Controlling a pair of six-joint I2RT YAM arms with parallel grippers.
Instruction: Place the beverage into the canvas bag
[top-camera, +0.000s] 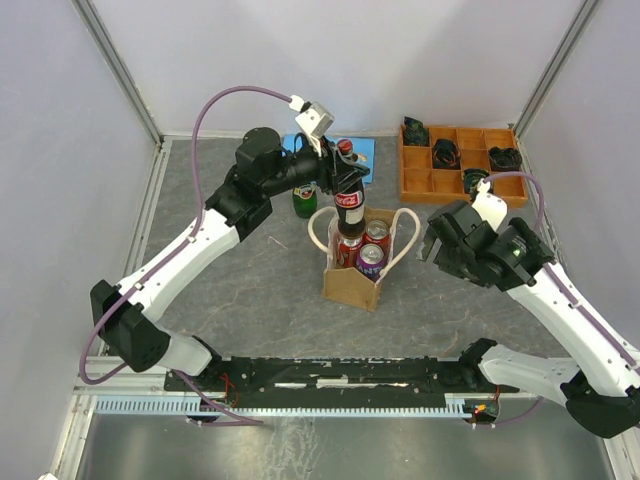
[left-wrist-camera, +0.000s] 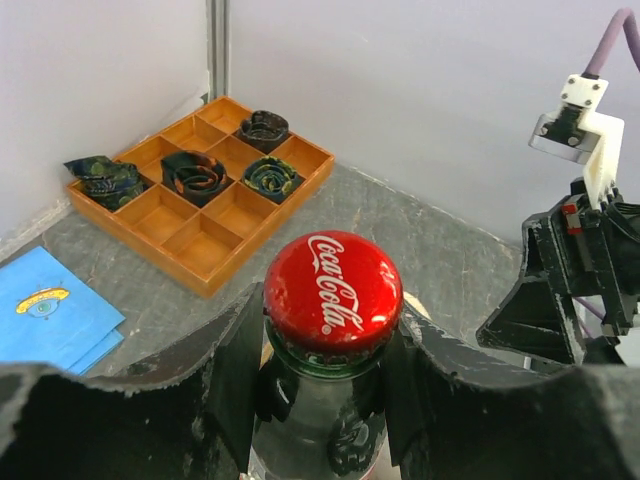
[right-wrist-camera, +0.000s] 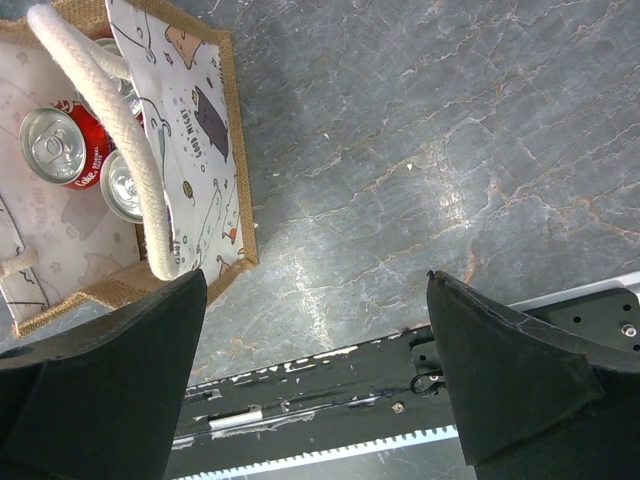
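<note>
From above, the left end effector (top-camera: 338, 178) is clamped on the neck of a Coca-Cola bottle (top-camera: 347, 200). The bottle stands upright at centre frame, its base above the open canvas bag (top-camera: 352, 285) holding a red can (top-camera: 378, 233) and a purple can (top-camera: 370, 258). The right end effector (top-camera: 438, 243) sits right of the bag, spread wide and empty.

Left wrist view: the fingers (left-wrist-camera: 230, 370) pinch just under the red cap (left-wrist-camera: 332, 290). An orange tray (left-wrist-camera: 195, 245) lies upper left on the grey counter (left-wrist-camera: 430, 240).

Right wrist view: the wide-apart jaws frame the counter, with the bag in the upper left corner.

Overhead and downward right-wrist views share the canvas bag (top-camera: 350, 288).
</note>
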